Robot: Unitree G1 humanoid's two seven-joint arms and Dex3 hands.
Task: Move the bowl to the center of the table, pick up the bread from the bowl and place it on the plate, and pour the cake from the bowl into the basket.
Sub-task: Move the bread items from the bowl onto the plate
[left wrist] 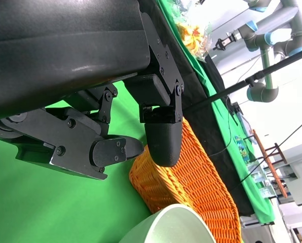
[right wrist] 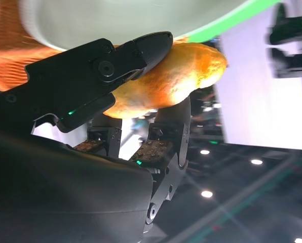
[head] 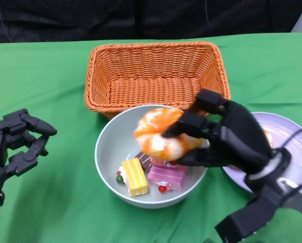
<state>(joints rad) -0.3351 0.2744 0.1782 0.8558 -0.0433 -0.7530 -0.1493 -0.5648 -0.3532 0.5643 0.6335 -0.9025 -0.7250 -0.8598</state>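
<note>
Right hand (head: 219,136) around bread (head: 161,132)

the basket (head: 156,76) stands at the back of the desk (head: 49,66), with the bowl (head: 108,152) just in front of it. the cake (head: 151,174) pieces lie in the bowl. the bread (head: 161,132) is above the bowl, held by the right hand (head: 227,136). the plate (head: 288,131) lies right of the bowl; the left hand (head: 14,142) hovers well to its left.

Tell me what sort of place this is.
Probably a robotics lab or demo hall: a table under green cloth with toy food, other robot arms behind, and ceiling spotlights.
</note>
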